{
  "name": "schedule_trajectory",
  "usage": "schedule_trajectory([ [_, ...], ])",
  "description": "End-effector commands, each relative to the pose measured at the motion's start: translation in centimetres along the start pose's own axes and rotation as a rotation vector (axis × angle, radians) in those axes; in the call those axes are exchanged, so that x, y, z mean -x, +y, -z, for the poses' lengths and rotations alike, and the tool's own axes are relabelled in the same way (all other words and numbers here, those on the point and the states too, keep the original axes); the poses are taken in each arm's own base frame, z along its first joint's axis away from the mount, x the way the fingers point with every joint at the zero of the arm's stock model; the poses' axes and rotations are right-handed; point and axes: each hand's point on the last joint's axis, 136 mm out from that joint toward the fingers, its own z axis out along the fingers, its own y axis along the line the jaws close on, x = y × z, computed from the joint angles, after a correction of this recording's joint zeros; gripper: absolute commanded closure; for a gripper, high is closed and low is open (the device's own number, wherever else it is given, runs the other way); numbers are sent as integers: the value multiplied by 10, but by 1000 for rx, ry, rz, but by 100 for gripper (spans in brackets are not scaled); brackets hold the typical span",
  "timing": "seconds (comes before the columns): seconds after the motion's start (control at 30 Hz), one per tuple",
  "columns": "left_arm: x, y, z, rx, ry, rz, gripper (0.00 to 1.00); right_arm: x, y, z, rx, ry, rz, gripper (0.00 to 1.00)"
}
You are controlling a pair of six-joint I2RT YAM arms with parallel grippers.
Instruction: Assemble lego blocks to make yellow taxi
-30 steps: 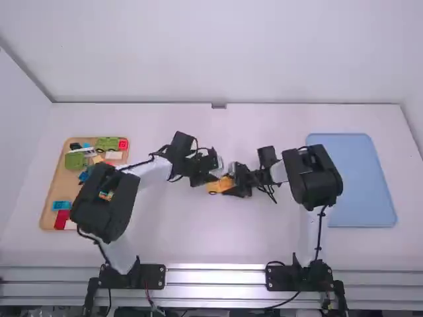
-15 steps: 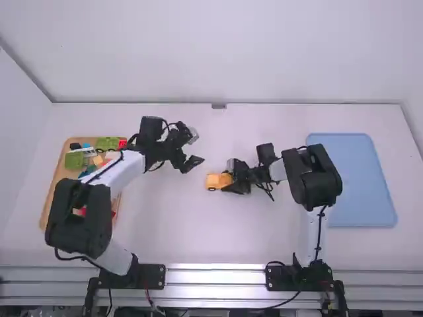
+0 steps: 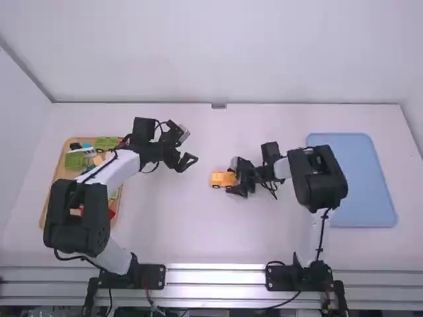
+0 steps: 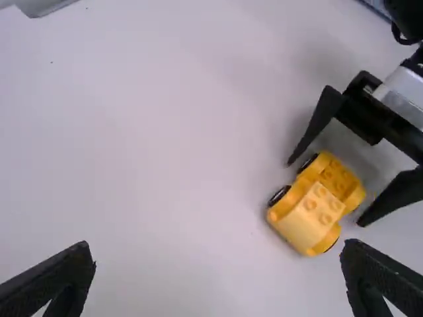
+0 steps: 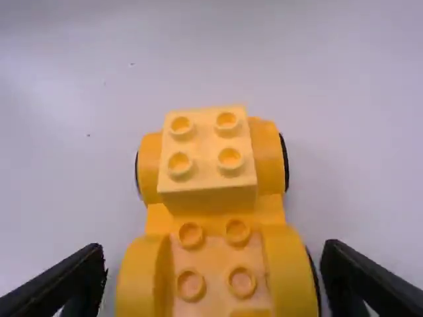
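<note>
With twelve o'clock pointing straight away from the arm bases, the yellow car (image 3: pixel 220 179) sits upright on the white table (image 3: pixel 198 231), near its centre. A pale yellow block (image 5: pixel 208 148) with four studs on top is fixed over its nine o'clock end, and the other end shows bare studs between the wheels.

The right gripper (image 3: pixel 232 177) is at the car's three o'clock end. Its fingers (image 5: pixel 79 277) are open, one on each side of the car, with a small gap to the bodywork on both sides.

The left gripper (image 3: pixel 188 164) is raised well clear of the car at ten o'clock, its fingers spread wide with nothing between them.

Well out at nine o'clock, partly under the left arm (image 3: pixel 79 211), is a wooden tray (image 3: pixel 61 173) of loose blocks, including a green one (image 3: pixel 74 160). Well out at three o'clock lies a blue tray (image 3: pixel 370 185)
</note>
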Motion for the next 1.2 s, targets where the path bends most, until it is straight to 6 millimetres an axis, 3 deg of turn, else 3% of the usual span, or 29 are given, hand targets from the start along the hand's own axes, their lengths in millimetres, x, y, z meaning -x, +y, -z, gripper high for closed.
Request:
schedule_trajectory([
  [0.0, 11, -2, 4, -2, -28, 37, 1, -4, -4, 12, -52, 100, 19, 2],
  [0.2, 11, 9, 12, 24, -43, 151, 1, 6, 1, 43, -128, 279, 11, 1],
  [0.33, 5, 39, 35, 201, -29, 366, 1, 20, 0, 67, -220, 365, -9, 1],
  [0.47, -13, 58, 76, 436, 23, 517, 1, 34, -5, 91, -333, 410, -43, 2],
  [0.57, -23, 65, 117, 630, 29, 633, 1, 47, -10, 105, -406, 404, -65, 2],
  [0.6, -28, 65, 139, 722, 25, 675, 1, 53, -10, 108, -422, 394, -64, 1],
  [0.73, -29, 56, 186, 873, -37, 749, 1, 72, -7, 112, -441, 365, -21, 1],
  [0.9, -34, 46, 236, 1048, -89, 758, 1, 91, -4, 99, -439, 336, 50, 1],
  [1.17, -54, 45, 274, 1257, -79, 867, 1, 95, 1, 89, -429, 364, 102, 2],
])
